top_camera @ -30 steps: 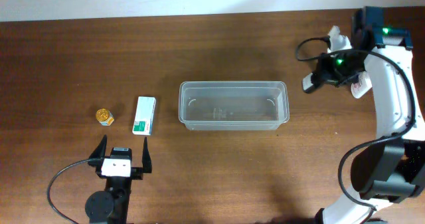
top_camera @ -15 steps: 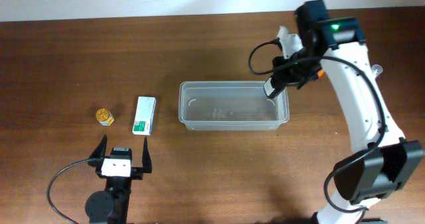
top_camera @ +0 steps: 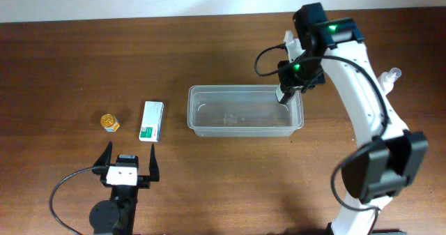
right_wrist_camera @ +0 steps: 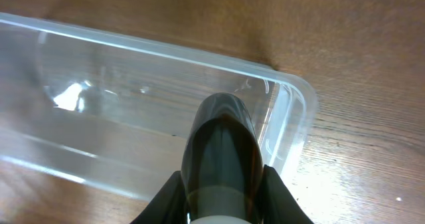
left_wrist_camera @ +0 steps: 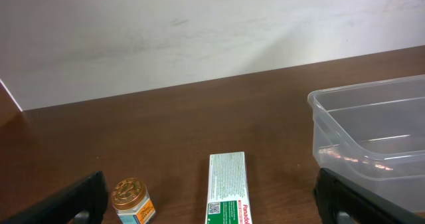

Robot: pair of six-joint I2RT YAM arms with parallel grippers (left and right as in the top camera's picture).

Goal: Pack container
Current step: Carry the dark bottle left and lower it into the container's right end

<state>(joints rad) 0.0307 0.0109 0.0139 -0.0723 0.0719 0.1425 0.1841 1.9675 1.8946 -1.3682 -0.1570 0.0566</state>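
The clear plastic container (top_camera: 244, 127) lies in the middle of the table. My right gripper (top_camera: 284, 94) is shut on a dark brown bottle (right_wrist_camera: 222, 144) and holds it over the container's right end (right_wrist_camera: 292, 101). My left gripper (top_camera: 129, 162) is open and empty near the front edge. A green and white box (top_camera: 150, 120) and a small gold-lidded jar (top_camera: 109, 123) lie left of the container. In the left wrist view the box (left_wrist_camera: 228, 191), the jar (left_wrist_camera: 131, 201) and the container (left_wrist_camera: 372, 137) lie ahead of the left gripper (left_wrist_camera: 212, 214).
A white bottle with a clear cap (top_camera: 390, 76) lies on the table at the far right, beside my right arm. A pale wall (left_wrist_camera: 199, 31) runs along the table's far edge.
My right arm has swung left from the far right of the table, carrying the bottle, and now holds it over the container's right end. The left arm has not moved.
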